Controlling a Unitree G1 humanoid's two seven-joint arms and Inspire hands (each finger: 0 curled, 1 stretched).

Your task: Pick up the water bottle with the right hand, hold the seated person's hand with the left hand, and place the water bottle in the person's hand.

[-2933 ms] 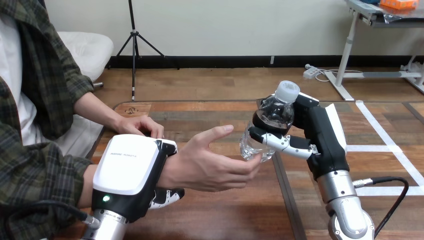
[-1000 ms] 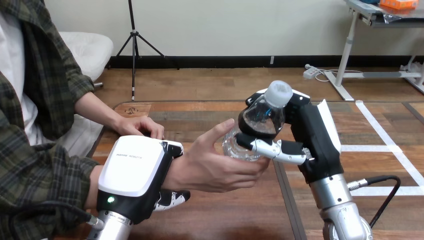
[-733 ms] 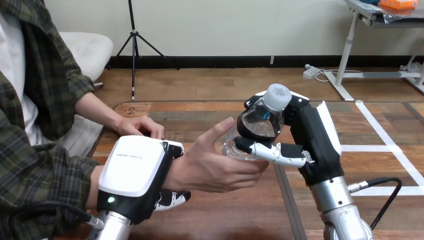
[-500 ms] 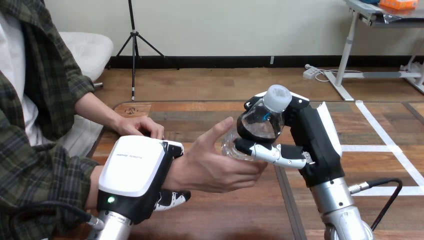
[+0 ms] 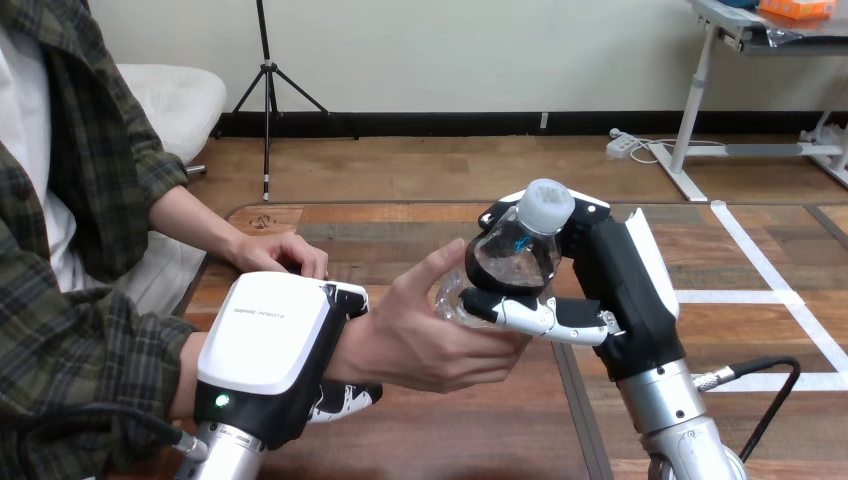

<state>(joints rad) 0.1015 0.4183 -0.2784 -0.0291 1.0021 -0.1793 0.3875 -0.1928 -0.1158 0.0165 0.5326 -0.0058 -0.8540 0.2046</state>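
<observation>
Worktop (image 5: 400,230): wooden; lies beneath both arms
Left hand (image 5: 265,350): lower left; fingers (image 5: 345,393) curled round the person's wrist (image 5: 340,345)
Right hand (image 5: 620,290): at right; fingers (image 5: 520,312) clamped on the bottle (image 5: 510,262)
Person's hand (image 5: 420,335): open, palm sideways; thumb raised beside the bottle
Bottle: tilted, cap pointing up and right; lower end touching the person's palm

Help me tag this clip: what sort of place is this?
Likely a robot test bench: a wooden table marked with white tape, the right hand holding a bottle at the person's hand.
</observation>
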